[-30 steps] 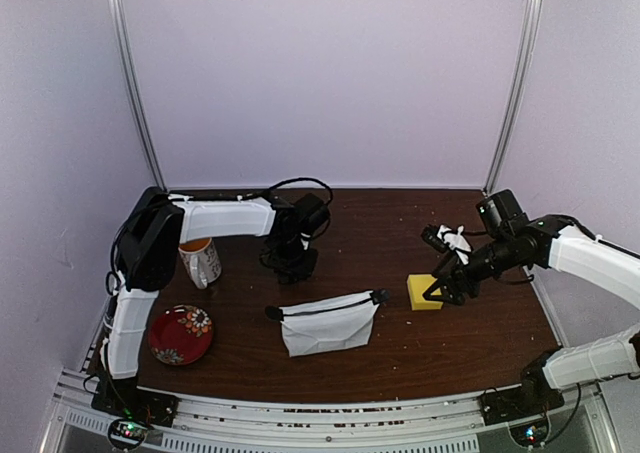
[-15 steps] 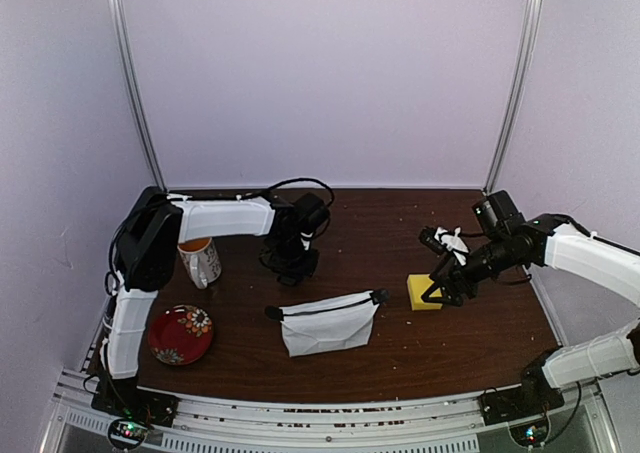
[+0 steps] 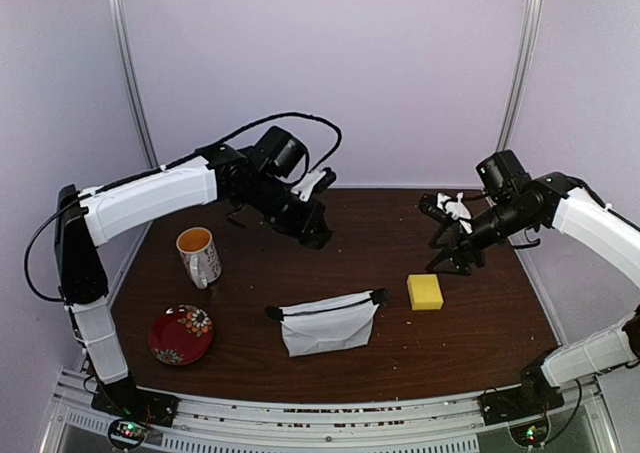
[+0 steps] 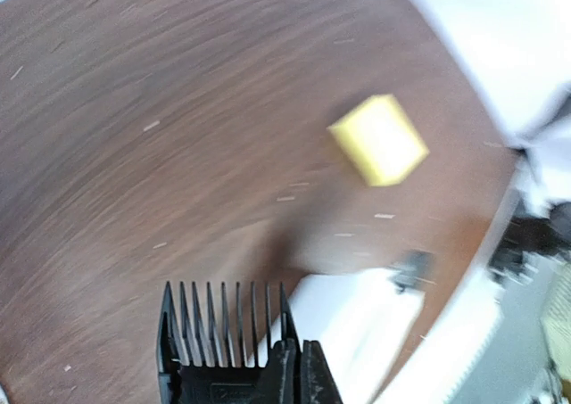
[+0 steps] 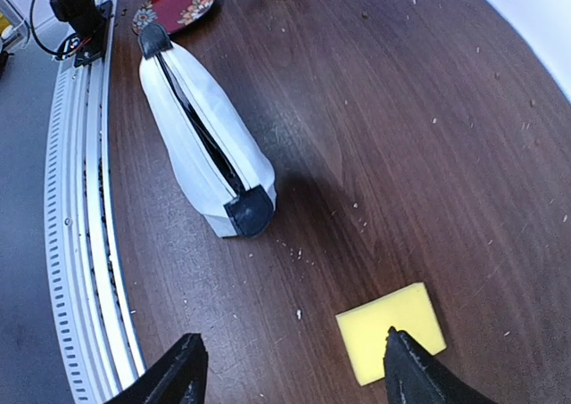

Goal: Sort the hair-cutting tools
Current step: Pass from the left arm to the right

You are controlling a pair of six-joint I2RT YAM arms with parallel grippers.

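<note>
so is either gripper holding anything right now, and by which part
The left gripper is shut on the small black toothed piece, pinching its solid base edge, with the teeth pointing away. The right gripper is open and holds nothing.

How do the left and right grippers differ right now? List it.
The left gripper is shut on a small black toothed piece; the right gripper is open and empty. The left sits back of centre, the right near the yellow sponge. Both hang above the table.
</note>
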